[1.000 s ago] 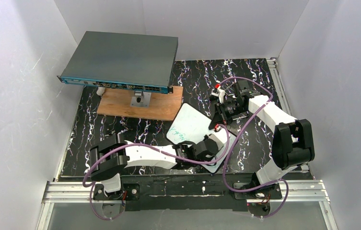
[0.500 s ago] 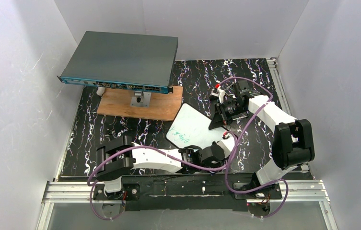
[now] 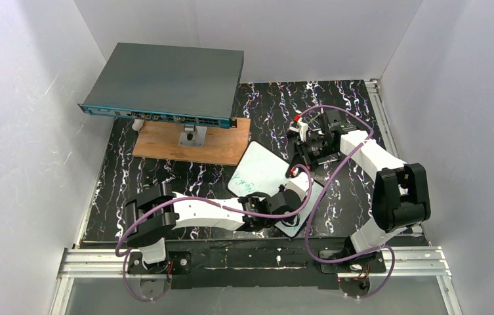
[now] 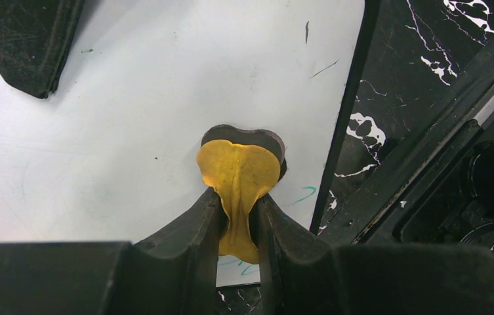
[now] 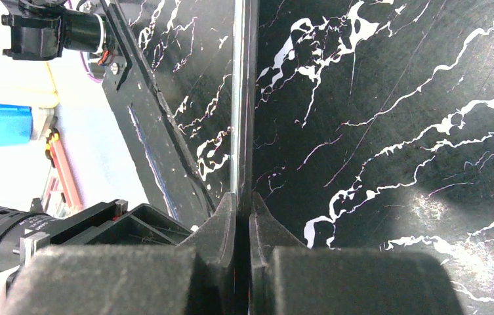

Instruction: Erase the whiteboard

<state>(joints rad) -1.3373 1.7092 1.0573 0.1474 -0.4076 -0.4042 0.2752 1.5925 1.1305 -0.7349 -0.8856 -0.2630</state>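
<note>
Whiteboard (image 3: 260,172) sat centrally on the black marbled table (image 3: 165,180), its right edge pinched tight by the right gripper (image 5: 243,210). The left gripper (image 4: 236,203) clamped a yellow cloth (image 4: 239,172) pressed against the board's face.

- The left gripper (image 4: 236,200), clamped on the yellow cloth (image 4: 239,172), has swept out and back. Half a second ago it sat closer to the arm bases and further right on the whiteboard (image 3: 262,165). Now it is further in and to the left again, roughly where it was a second ago.
- The left arm (image 3: 198,211) moved with it, and its shoulder block has swung back leftward.
- The green writing (image 3: 242,178), just left of the gripper, showed more fully half a second ago; the wrist now covers its near end again.
- The board's near corner (image 3: 291,228), behind the gripper, is uncovered again.
</note>
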